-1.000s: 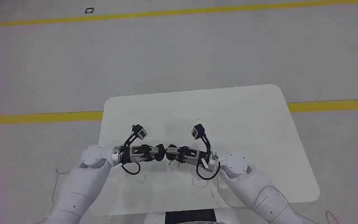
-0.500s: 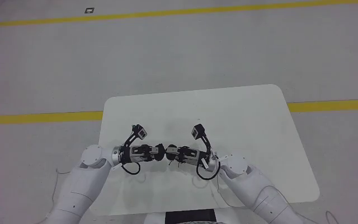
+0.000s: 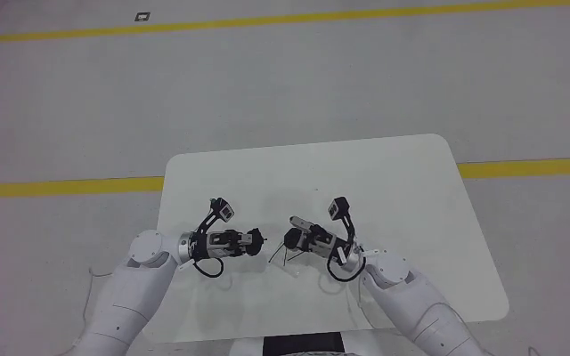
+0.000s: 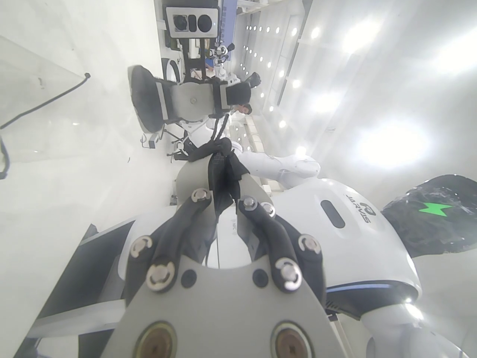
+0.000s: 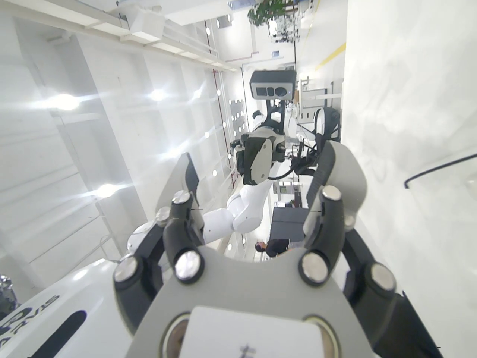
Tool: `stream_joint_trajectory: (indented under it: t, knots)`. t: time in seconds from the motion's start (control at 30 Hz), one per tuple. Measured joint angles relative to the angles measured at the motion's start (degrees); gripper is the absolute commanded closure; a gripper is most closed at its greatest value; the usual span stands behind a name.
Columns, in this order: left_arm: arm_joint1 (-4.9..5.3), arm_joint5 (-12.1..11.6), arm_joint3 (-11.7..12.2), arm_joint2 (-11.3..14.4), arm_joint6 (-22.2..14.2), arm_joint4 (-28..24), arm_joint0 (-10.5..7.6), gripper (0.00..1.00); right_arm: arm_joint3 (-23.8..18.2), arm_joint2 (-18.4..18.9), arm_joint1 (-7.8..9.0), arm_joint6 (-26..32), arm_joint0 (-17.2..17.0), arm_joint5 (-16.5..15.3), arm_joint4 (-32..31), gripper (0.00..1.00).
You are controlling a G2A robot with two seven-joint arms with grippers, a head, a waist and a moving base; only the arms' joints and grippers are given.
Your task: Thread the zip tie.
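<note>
The zip tie [image 3: 276, 255] is a thin black strip, bent, lying on the white table [image 3: 401, 178] between and just in front of my two grippers. In the left wrist view the zip tie [image 4: 48, 99] shows its small head at one end, apart from the fingers. My left gripper [image 3: 256, 238] [image 4: 220, 165] is shut, black pads pressed together; thin black strands stick out at its tips, and I cannot tell what they are. My right gripper [image 3: 292, 237] [image 5: 261, 158] is open with nothing between its fingers. It faces the left gripper [image 5: 302, 160] across a small gap, with the zip tie [image 5: 436, 170] off to its side.
The table's far half and right side are bare white surface. Its front edge runs beneath both arms. Grey floor with yellow lines [image 3: 285, 18] surrounds the table.
The grippers were tip to tip in the middle. The right one has since pulled back to the right and opened, leaving a gap; the zip tie now shows on the table. The left arm stayed put.
</note>
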Motion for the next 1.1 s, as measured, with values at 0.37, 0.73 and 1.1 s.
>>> stream_joint_trajectory:
  t: [0.37, 0.73, 1.1]
  knots:
    - [0.00, 0.0, -0.1, 0.0, 0.1, 0.1, 0.02, 1.00, 0.0, 0.0, -0.02, 0.1, 0.0, 0.0, 0.1, 0.00]
    - [0.59, -4.8, -3.4, -3.7, 5.1, 9.3, 2.77, 1.00, 0.0, 0.0, -0.01, 0.1, 0.0, 0.0, 0.1, 0.00]
    - [-0.72, -4.8, -3.1, -7.7, 3.7, 9.2, 4.68, 1.00, 0.0, 0.0, -0.01, 0.1, 0.0, 0.0, 0.1, 0.00]
